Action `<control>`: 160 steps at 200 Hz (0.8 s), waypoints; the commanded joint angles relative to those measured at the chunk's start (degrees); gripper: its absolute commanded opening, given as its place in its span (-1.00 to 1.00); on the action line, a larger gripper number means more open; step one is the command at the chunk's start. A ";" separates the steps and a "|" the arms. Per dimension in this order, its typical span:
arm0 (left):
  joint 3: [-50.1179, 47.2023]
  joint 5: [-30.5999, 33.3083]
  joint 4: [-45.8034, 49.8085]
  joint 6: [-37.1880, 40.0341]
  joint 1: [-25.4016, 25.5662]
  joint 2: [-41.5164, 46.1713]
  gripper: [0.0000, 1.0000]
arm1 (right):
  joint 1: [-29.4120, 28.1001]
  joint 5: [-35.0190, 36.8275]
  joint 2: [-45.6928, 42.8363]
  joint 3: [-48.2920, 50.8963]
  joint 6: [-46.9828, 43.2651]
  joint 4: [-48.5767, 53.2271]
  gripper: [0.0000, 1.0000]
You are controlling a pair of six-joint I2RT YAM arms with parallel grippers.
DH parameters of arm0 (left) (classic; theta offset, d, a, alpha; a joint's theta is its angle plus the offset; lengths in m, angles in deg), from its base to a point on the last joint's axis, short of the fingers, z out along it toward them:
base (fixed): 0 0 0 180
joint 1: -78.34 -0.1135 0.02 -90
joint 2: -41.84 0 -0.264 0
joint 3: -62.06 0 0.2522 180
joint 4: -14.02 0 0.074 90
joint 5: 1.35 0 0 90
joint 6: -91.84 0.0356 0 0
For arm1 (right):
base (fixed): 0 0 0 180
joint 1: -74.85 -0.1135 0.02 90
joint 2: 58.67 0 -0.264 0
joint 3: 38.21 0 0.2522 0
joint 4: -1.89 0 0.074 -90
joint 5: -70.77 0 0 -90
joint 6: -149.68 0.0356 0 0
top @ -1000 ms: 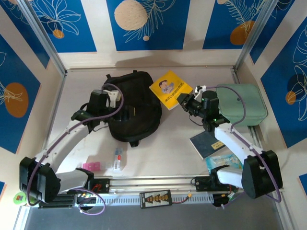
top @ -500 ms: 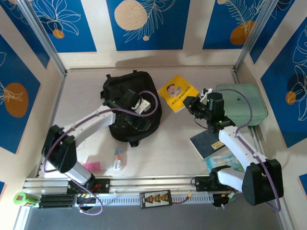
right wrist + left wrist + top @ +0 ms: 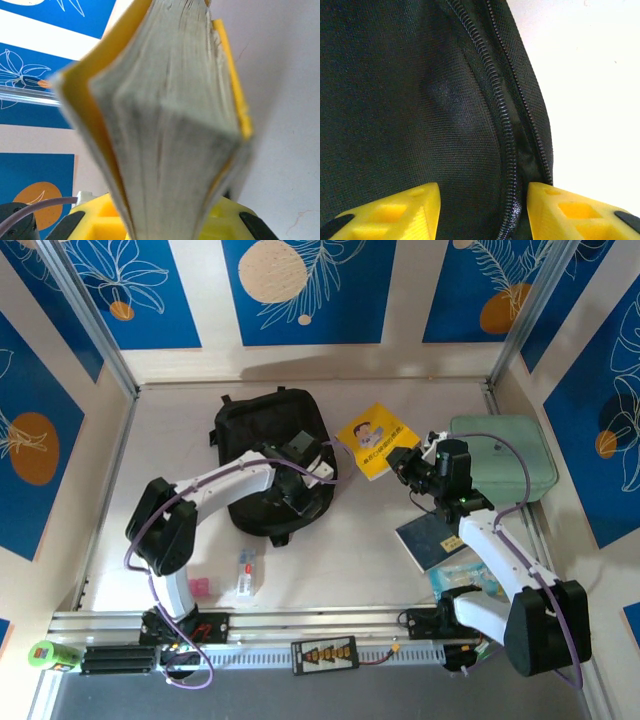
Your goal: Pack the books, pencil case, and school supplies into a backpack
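Note:
The black backpack (image 3: 262,440) lies flat at the back left of the table. My left gripper (image 3: 292,492) presses down on its right edge. In the left wrist view the left gripper (image 3: 482,192) stands open, its yellow fingers (image 3: 400,212) on either side of the black fabric (image 3: 410,100) and the zipper (image 3: 492,90). My right gripper (image 3: 405,462) is shut on the yellow book (image 3: 377,438) with the cartoon figure, held tilted above the table just right of the backpack. The book's page edge (image 3: 170,125) fans out in front of the right wrist camera. A dark blue book (image 3: 428,538) lies under the right forearm.
A mint-green rounded case (image 3: 505,455) sits at the right edge. A pale blue packet (image 3: 470,578) lies near the right arm's base. Pink pieces (image 3: 198,587) and a small clear item (image 3: 245,572) lie at the front left. Metal frame posts and walls close the table in.
My left arm has swung right across the backpack to its right edge, and its jaws have narrowed. The right gripper has carried the yellow book slightly right and nearer.

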 commanded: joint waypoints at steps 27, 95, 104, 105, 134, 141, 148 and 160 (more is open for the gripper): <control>2.37 -5.74 5.58 1.99 0.78 -3.26 -0.06 | 0.50 -1.02 -1.61 0.51 -0.09 -3.89 -0.82; 5.81 1.45 6.79 0.70 0.81 -7.50 -0.22 | 0.68 -1.01 -1.92 1.03 -0.09 -4.12 -0.82; 6.26 1.36 6.46 0.71 0.81 -7.22 -0.32 | 0.77 -0.97 -1.88 1.07 -0.09 -4.13 -0.82; 6.32 1.31 6.39 0.74 0.81 -7.18 -0.33 | 0.81 -0.96 -1.90 1.08 -0.10 -4.12 -0.82; 7.59 1.07 6.06 0.85 0.79 -5.30 -0.67 | 1.11 -0.70 -2.26 1.31 0.10 -3.78 -0.82; 7.79 0.52 6.23 1.02 0.76 -4.79 -0.73 | 1.24 -0.55 -2.51 1.42 0.04 -3.67 -0.82; 7.88 -0.37 6.36 1.25 0.74 -4.36 -0.81 | 1.36 -0.40 -2.69 1.48 -0.02 -3.45 -0.82; 7.90 -2.75 6.79 1.97 0.81 -3.53 -1.00 | 1.57 -0.09 -3.17 1.76 -0.21 -3.15 -0.82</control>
